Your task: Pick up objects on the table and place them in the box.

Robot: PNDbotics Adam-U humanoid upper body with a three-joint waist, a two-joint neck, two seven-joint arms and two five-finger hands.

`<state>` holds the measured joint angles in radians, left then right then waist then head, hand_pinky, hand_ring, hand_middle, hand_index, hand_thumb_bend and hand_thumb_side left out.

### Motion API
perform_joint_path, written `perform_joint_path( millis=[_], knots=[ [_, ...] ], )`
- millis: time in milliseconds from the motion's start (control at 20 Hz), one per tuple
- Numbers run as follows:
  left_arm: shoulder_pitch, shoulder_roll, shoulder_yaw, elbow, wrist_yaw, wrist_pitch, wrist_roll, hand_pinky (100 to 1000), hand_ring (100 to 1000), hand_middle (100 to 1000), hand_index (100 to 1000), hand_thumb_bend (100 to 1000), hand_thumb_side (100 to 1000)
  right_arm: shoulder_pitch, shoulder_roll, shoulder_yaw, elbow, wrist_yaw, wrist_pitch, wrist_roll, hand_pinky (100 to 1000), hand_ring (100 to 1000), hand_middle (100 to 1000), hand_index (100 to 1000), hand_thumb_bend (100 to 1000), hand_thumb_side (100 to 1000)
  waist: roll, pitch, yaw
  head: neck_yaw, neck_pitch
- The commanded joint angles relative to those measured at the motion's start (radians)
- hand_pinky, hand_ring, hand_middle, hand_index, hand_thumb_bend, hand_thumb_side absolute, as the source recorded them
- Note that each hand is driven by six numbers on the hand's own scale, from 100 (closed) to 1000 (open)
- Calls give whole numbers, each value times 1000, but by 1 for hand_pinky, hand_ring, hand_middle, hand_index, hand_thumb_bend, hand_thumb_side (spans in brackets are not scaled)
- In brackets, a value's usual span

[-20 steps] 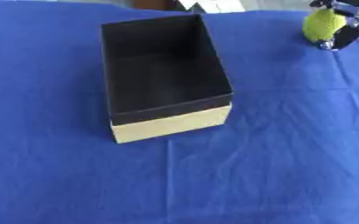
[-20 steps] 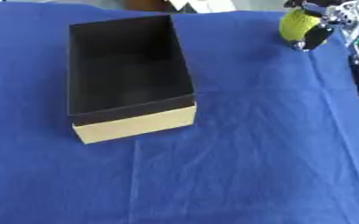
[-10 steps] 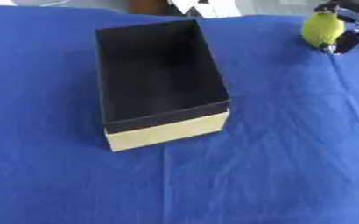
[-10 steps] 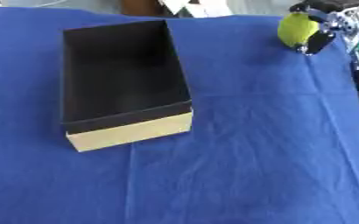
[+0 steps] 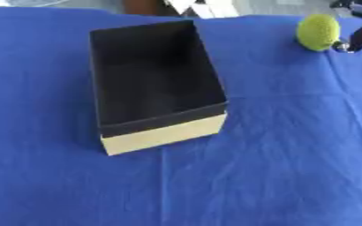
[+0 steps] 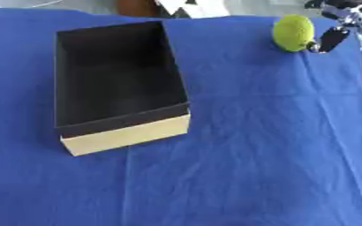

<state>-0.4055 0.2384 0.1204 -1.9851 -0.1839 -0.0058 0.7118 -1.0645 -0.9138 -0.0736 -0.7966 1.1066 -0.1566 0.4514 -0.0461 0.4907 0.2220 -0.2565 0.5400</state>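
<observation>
Yellow-green ball point(image 6: 293, 32) beside right hand point(image 6: 332, 32)

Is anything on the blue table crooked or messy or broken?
Nothing looks broken or spilled. The black box sits a bit askew on the blue cloth and looks empty inside. The cloth has a few wrinkles. At the far right, the right hand is at a yellow-green ball.

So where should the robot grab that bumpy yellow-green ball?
Probably around its widest middle, thumb on one side and fingers opposite, coming from the right where the right hand already is. The ball is round and bumpy, with no handle, so a wrap suits it.
</observation>
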Motion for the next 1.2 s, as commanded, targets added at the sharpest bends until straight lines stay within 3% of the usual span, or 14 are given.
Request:
perform_joint_path(
  millis=[50,400,850,950,1200],
  knots=[
    [-10,21,-2,-15,2,1,-3,507,696,677,673,892,736,-17,-39,-12,-24,13,14,-14,929,940,937,1000,324,100,7,-3,2,-10,-26],
    [-16,20,-3,-15,5,2,-3,506,696,677,672,892,734,-23,-28,-12,-29,-18,12,-44,927,930,934,1000,321,100,12,16,7,-36,-51],
    [-21,17,-5,-15,6,1,-4,506,697,678,671,890,732,-21,-22,-10,-30,-19,20,-69,916,918,920,1000,304,100,8,28,11,-39,-57],
    [-23,17,-5,-15,7,0,-4,506,697,678,671,890,732,-19,-16,-6,-27,-15,19,-73,908,907,891,1000,298,100,7,31,14,-39,-58],
    [-25,16,-5,-15,7,-1,-4,506,697,678,671,889,731,-18,-4,5,-26,-24,-15,-62,870,823,771,918,387,100,4,32,17,-40,-54]
  ],
)
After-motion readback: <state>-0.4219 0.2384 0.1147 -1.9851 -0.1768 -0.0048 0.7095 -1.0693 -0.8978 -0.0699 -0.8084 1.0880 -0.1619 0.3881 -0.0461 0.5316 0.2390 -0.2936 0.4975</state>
